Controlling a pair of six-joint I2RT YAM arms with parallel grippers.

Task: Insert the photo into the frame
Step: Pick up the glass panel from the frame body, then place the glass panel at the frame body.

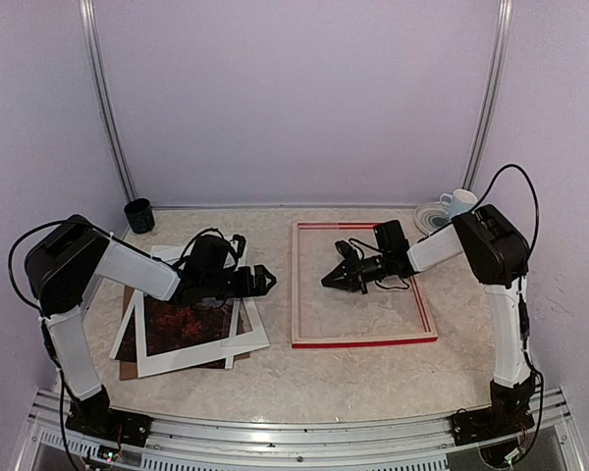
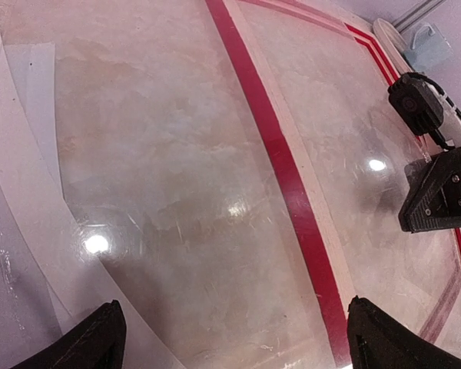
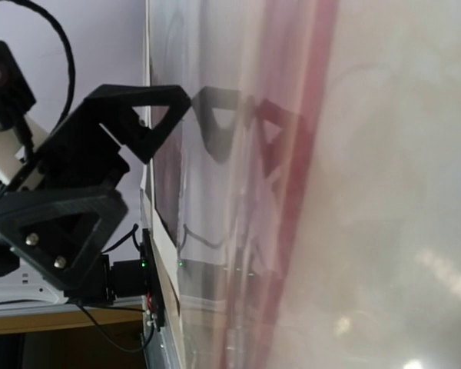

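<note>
The photo [image 1: 182, 322], dark reddish-brown, lies at the left under a white window mat [image 1: 191, 358]. The frame [image 1: 363, 340] lies flat at centre right, its red rail [image 2: 292, 184] crossing the left wrist view. My left gripper [image 1: 263, 281] hovers open between mat and frame, nothing between its tips [image 2: 234, 327]. My right gripper [image 1: 331, 281] sits low inside the frame's left half, shut. Its own fingertips do not show in the right wrist view, so I cannot tell whether it pinches the clear sheet [image 2: 177, 192] that overlaps the frame's left rail.
A brown backing board [image 1: 128, 368] pokes out under the mat. A dark cup [image 1: 138, 215] stands at the back left. A pale cup [image 1: 458, 203] beside a saucer [image 1: 430, 218] stands at the back right, close to the frame's corner.
</note>
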